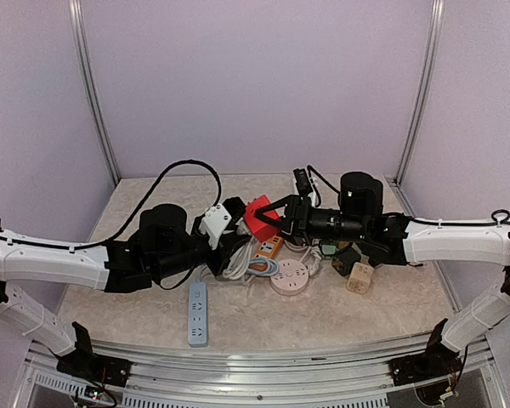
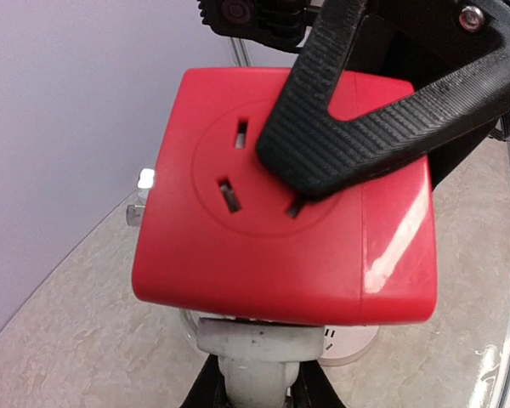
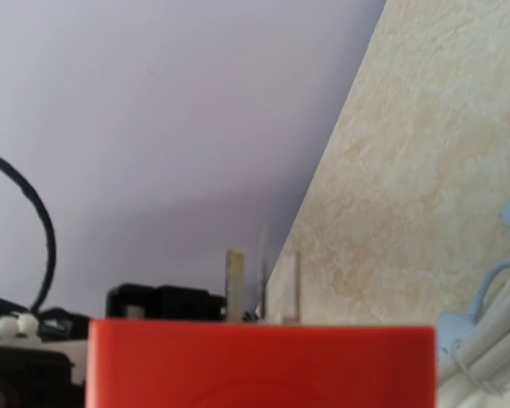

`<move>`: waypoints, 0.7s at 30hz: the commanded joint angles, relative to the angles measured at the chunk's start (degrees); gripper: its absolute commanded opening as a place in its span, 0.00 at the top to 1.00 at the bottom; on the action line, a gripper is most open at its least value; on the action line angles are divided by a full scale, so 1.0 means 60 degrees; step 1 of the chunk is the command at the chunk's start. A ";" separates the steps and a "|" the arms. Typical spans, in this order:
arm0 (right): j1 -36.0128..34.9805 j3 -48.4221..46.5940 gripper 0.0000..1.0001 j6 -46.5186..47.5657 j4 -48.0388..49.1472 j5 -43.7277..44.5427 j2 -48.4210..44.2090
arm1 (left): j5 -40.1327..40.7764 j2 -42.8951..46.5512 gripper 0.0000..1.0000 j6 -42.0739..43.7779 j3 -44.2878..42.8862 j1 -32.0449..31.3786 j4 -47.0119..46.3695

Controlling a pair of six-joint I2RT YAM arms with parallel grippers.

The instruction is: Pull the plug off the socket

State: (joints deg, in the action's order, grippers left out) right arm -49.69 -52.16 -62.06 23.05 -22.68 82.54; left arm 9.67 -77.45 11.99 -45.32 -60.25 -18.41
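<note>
A red cube socket (image 1: 258, 218) hangs above the table centre. It fills the left wrist view (image 2: 263, 255) and the bottom of the right wrist view (image 3: 263, 365), where two metal prongs (image 3: 235, 285) stick out of its far side. My right gripper (image 1: 278, 214) is shut on the cube, with one black finger (image 2: 365, 127) lying across its slotted face. A white plug (image 2: 259, 344) sits against the cube's underside. My left gripper (image 2: 255, 389) is shut on that plug, and in the top view (image 1: 240, 236) it is just left of the cube.
Below the cube lie an orange power strip (image 1: 269, 248), a round pink socket (image 1: 289, 278), coiled white cables (image 1: 236, 268), a beige adapter (image 1: 359, 278) and a dark adapter (image 1: 340, 257). A pale blue strip (image 1: 198, 314) lies near the front edge. Another strip (image 1: 302, 182) is at the back.
</note>
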 commanded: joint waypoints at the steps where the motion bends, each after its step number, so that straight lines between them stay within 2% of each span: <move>1: 0.0323 0.0073 1.00 -0.0029 0.0897 0.0796 -0.0435 | 0.0449 -0.0377 1.00 -0.0460 -0.0263 -0.0248 -0.1558; 15: 0.0316 0.0439 1.00 -0.0108 0.1446 0.1212 -0.0994 | 0.0254 -0.0551 1.00 -0.0854 0.0037 -0.0306 -0.2463; 21: 0.0321 0.0355 1.00 0.0218 0.1055 0.1370 -0.1150 | -0.0119 -0.0533 1.00 -0.0971 0.0039 -0.0252 -0.2431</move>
State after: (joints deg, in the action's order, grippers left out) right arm -48.84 -49.63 -62.70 24.29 -20.18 78.72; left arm 11.42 -81.32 10.46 -45.34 -61.58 -27.88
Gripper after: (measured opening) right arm 0.628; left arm 0.191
